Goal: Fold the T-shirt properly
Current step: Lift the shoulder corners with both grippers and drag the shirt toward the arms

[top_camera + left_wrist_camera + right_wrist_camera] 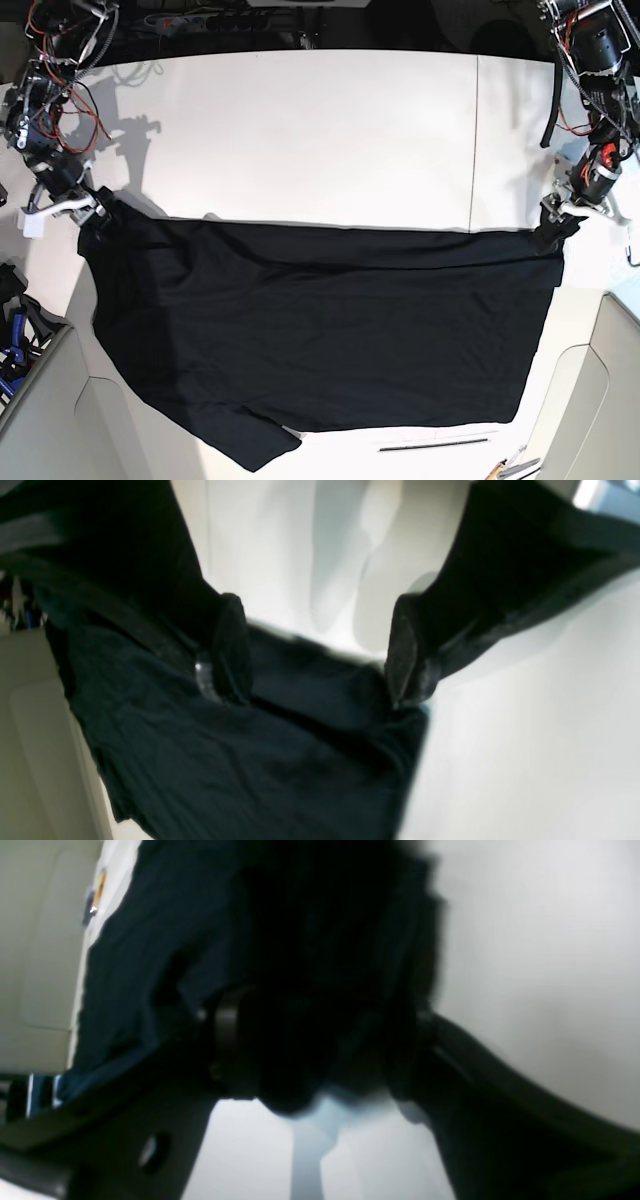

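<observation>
Bright white table (300,130), beige floor (40,420)

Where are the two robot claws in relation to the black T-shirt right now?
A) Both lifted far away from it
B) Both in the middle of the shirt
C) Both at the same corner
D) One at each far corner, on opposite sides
D: in the base view the left gripper and right gripper sit at opposite far corners of the T-shirt.

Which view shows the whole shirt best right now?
The base view: the T-shirt lies spread across the table, all edges visible. Both wrist views show only blurred dark cloth close to the fingers.
</observation>
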Motion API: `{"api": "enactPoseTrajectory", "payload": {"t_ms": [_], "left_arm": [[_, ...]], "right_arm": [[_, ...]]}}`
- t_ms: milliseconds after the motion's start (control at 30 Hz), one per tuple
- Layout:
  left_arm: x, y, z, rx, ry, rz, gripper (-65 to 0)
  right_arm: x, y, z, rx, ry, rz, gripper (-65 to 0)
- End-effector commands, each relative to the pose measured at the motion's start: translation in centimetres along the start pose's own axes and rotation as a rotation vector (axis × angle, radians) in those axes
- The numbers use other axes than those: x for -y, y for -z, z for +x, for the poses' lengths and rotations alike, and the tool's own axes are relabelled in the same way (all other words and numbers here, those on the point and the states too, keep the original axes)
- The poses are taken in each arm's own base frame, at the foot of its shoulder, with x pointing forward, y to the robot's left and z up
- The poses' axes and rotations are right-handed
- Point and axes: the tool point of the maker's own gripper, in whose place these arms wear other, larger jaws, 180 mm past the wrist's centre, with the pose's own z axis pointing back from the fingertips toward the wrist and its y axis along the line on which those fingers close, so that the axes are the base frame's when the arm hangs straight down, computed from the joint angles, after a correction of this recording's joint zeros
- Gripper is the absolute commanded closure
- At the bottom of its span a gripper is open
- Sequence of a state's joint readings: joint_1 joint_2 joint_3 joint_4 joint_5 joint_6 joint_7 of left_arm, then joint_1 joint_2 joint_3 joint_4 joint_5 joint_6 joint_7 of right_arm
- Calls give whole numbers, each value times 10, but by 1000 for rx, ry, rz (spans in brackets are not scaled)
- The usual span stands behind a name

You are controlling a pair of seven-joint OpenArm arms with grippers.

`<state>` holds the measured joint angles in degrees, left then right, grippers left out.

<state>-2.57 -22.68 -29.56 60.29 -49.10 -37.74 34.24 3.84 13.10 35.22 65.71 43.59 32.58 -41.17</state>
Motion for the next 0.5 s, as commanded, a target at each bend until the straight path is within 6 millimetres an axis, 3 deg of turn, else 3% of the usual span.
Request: {"api": "enactPoseTrajectory", "payload": {"t_ms": [0, 100, 167, 200, 333, 367, 467], "left_arm": [[3, 3, 14, 11, 28, 1, -447], [4, 9, 22, 14, 40, 22, -446], [6, 11, 27, 21, 44, 23, -424], [7, 12, 29, 24, 48, 21, -371], [7, 12, 33, 30, 53, 21, -33], [8, 12, 32, 28, 54, 21, 0], [14, 11, 35, 27, 90, -14, 0]], "right_arm": [[-7, 2, 14, 22, -25, 16, -365], [-15, 9, 15, 20, -34, 31, -359], [-16, 10, 18, 25, -38, 34, -288], [-16, 9, 19, 26, -40, 34, -229], [-15, 10, 18, 19, -49, 26, 0], [-15, 10, 19, 19, -50, 26, 0], [-19, 9, 20, 15, -68, 41, 0]]}}
